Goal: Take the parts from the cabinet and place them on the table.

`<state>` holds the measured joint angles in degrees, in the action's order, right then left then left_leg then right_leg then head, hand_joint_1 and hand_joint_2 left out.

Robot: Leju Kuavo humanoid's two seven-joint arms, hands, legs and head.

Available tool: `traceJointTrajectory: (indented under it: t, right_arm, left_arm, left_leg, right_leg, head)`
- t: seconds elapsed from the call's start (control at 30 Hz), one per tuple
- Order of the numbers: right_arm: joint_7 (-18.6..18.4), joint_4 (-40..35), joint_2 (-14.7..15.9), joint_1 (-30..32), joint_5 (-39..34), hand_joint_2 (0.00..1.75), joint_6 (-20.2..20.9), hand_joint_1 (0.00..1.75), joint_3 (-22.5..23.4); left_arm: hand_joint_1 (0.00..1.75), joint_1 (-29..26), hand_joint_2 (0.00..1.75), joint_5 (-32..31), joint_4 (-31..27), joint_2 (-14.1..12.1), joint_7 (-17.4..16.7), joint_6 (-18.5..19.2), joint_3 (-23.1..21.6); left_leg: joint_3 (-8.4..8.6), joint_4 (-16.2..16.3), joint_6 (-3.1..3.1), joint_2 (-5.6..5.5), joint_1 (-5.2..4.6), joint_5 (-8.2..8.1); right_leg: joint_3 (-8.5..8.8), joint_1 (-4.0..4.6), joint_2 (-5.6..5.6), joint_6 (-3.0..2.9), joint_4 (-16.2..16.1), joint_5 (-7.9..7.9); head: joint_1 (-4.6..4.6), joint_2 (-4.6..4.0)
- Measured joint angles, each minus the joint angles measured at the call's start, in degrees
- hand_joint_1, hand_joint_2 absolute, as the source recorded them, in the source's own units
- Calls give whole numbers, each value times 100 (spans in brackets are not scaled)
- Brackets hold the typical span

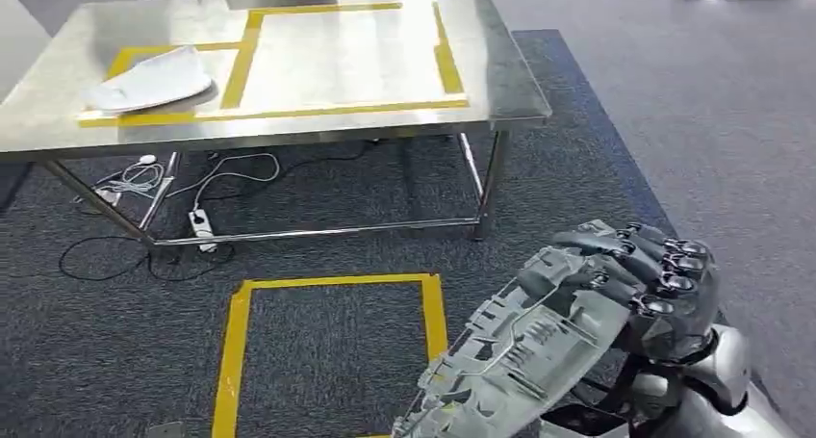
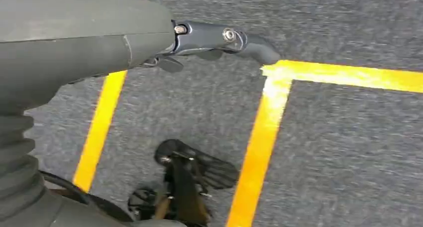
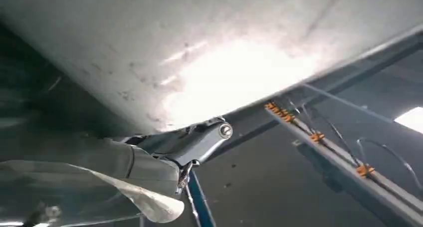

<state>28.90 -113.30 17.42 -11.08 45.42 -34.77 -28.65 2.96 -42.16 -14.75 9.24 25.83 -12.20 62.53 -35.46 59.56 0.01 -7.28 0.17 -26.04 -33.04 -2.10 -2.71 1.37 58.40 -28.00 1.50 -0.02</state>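
The right hand (image 1: 645,284), fingers (image 1: 674,265) wrapped around a grey ribbed part (image 1: 520,361) at five o'clock, was mid-carry and next needed to reach the surface (image 1: 500,82) at eleven o'clock; the left hand was empty.

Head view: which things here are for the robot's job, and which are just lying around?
For the job:
- grey ribbed part, held by the right hand
- white part already on the table
- steel table

Just lying around:
- power strip and cables under the table
- yellow tape square on the carpet
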Motion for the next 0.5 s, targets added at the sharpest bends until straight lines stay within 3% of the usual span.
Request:
traceJointTrajectory:
  t: [0.03,0.07,0.1,0.13,0.17,0.2,0.23,0.27,0.3,0.33,0.37,0.47,0.5]
  right_arm:
    - [-4,0,-7,9,-2,175,-2,175,-4]
    - [-7,-2,-7,9,-2,175,-7,175,-4]
    - [-11,0,-7,22,0,175,-7,175,-4]
    - [-15,2,-7,20,2,175,-7,175,-4]
    - [-18,2,-7,19,4,175,-9,175,-7]
    - [-24,4,-7,19,4,175,-9,175,-9]
    - [-26,4,-7,19,4,175,-11,175,-11]
    - [-31,4,-7,17,4,175,-13,175,-18]
    - [-37,4,-7,14,7,175,-15,175,-26]
    - [-44,4,-7,17,9,175,-17,175,-33]
    - [-46,4,-7,16,11,175,-20,175,-35]
    - [-55,4,-7,9,15,175,-20,175,-46]
    - [-59,4,-9,-2,15,175,-17,175,-46]
  left_arm:
    - [0,12,175,0,2,18,-2,0,0]
    - [0,29,175,2,2,16,-7,0,2]
    - [0,46,175,2,2,11,-11,0,2]
    - [0,50,175,2,2,11,-11,0,2]
    - [0,44,175,-2,2,11,-11,2,2]
    - [0,33,175,-4,2,7,-13,7,2]
    - [0,25,175,-9,2,0,-17,20,2]
    - [0,19,175,-11,2,-11,-26,28,2]
    - [0,22,175,-11,2,-15,-26,37,2]
    - [0,33,175,-11,2,-21,-26,42,2]
    - [0,49,175,-11,2,-24,-20,50,4]
    - [0,34,175,-9,2,-24,-13,53,4]
    - [0,18,175,-9,2,-19,-13,52,7]
  left_leg:
    - [-93,208,-25,328,-29,-128]
    - [-274,579,-55,521,-22,-320]
    - [-529,1098,-72,627,2,-554]
    - [-743,1508,-85,664,18,-700]
    - [-855,1721,-94,672,29,-717]
    - [-821,1658,-96,675,31,-608]
    - [-682,1372,-89,686,31,-399]
    - [-413,841,-66,732,27,-109]
    - [-139,319,-23,887,7,125]
    - [5,55,23,1210,-60,67]
    - [5,-34,71,1231,-107,60]
    - [-37,-23,148,1024,-117,49]
    - [21,-99,202,948,-39,88]
  right_leg:
    - [31,0,71,-53,-7,-25]
    - [54,17,166,-78,-7,-42]
    - [77,37,279,-102,-7,-64]
    - [86,46,371,-108,-6,-82]
    - [103,51,457,-109,-6,-98]
    - [126,52,536,-102,-6,-117]
    - [153,53,603,-93,-6,-137]
    - [197,55,677,-79,-6,-163]
    - [240,59,740,-62,-6,-191]
    - [263,77,797,-35,-10,-218]
    - [256,126,850,11,11,-249]
    - [333,130,1071,91,-63,-271]
    - [296,99,958,148,-37,-341]
  head:
    - [88,0]
    - [97,0]
    - [90,0]
    - [88,0]
    - [92,0]
    - [90,0]
    - [94,0]
    - [92,0]
    - [94,0]
    - [88,0]
    - [92,0]
    - [70,0]
    - [64,0]
